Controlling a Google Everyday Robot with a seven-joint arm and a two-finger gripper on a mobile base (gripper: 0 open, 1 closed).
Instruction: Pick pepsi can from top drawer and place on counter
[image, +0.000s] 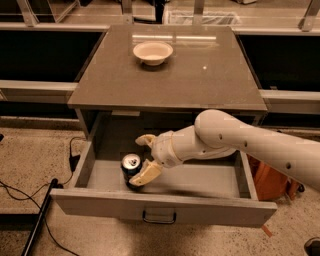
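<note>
The single camera view looks down at a cabinet whose counter (170, 80) is a broad grey-brown slab with a slight gloss, and a white bowl (153, 52) sits near its far edge, a little left of centre. Below the counter the top drawer (165, 204) stands pulled out toward the camera, its pale grey floor exposed and a small dark handle (159, 217) fixed at the middle of its front panel. The pepsi can (128, 170) stands upright inside the drawer, on the floor in the left half and close behind the front panel, its silver top with pull-tab facing up. The robot's white arm (240, 142) comes in from the right edge and reaches down into the drawer, ending in the gripper (137, 160), which sits at the can. Its two tan fingers (145, 174) are spread apart: the nearer one lies against the can's right front side (whether it actually presses on the metal is hard to say), while the farther one points left just behind the can top, with a gap between them. The can is not lifted; its base rests on the drawer floor. Dark cables (30, 197) trail over the speckled floor to the left of the cabinet, and an orange object (270, 182) shows beside the drawer on the right, partly hidden by the arm.
</note>
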